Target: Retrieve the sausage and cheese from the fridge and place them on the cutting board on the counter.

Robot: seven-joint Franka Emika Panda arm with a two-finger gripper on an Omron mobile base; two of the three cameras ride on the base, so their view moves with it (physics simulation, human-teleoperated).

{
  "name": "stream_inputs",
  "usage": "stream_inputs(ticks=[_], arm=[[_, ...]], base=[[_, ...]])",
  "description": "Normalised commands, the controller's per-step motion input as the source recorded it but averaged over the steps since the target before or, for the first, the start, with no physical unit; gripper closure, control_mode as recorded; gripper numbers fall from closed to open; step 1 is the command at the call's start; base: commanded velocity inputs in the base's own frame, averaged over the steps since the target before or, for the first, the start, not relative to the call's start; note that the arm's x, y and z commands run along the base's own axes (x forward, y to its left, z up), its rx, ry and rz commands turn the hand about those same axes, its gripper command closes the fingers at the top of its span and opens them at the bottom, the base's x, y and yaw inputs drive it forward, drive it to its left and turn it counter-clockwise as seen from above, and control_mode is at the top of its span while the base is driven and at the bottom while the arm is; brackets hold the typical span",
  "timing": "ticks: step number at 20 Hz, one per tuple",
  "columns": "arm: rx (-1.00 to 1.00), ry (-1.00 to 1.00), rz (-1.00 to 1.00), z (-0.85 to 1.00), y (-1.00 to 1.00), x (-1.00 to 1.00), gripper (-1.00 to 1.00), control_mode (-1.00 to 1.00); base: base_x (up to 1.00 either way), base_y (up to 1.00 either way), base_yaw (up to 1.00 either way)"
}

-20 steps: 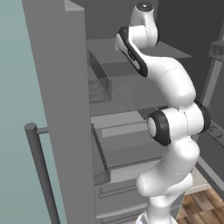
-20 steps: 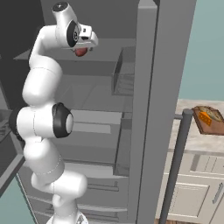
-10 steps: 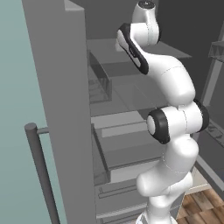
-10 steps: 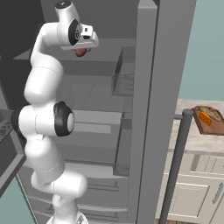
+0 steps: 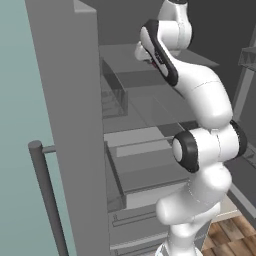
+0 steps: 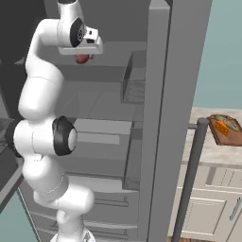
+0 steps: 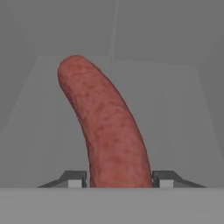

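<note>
The reddish-brown sausage [image 7: 105, 127] stands up between my gripper's [image 7: 120, 179] two dark fingertips [image 7: 74, 178], which press on both its sides; the gripper is shut on it. In the right base view the gripper [image 6: 85, 53] is high inside the open grey fridge [image 6: 175, 94], over an upper shelf, and the sausage [image 6: 82, 58] hangs just under the hand. To the right, on the pale counter [image 6: 212, 153], lies the brown cutting board [image 6: 229, 134] with the orange cheese [image 6: 221, 126] on it.
An open fridge door [image 5: 65, 100] with a vertical bar handle [image 5: 47, 200] stands at my left. Another door and handle [image 6: 189, 184] stand between the fridge interior and the counter. Grey shelves and a pulled-out drawer [image 5: 145, 175] lie below the hand.
The jaws have stayed shut on the sausage. The arm has hardly moved.
</note>
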Motion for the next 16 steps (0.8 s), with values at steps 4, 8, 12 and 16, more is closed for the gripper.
stream_inputs(ticks=[4,8,12,16], arm=[[0.04,0.00,0.00,-0.12,0.08,-1.00,1.00,-1.00],[0.01,0.00,0.00,-0.45,0.00,-1.00,1.00,-1.00],[0.02,-0.02,0.01,-0.47,-0.09,-1.00,1.00,-1.00],[0.05,0.00,0.03,-0.33,-0.23,-1.00,1.00,-1.00]], base=[[0.00,0.00,0.00],[0.00,0.00,0.00],[0.00,0.00,0.00],[0.00,0.00,0.00]])
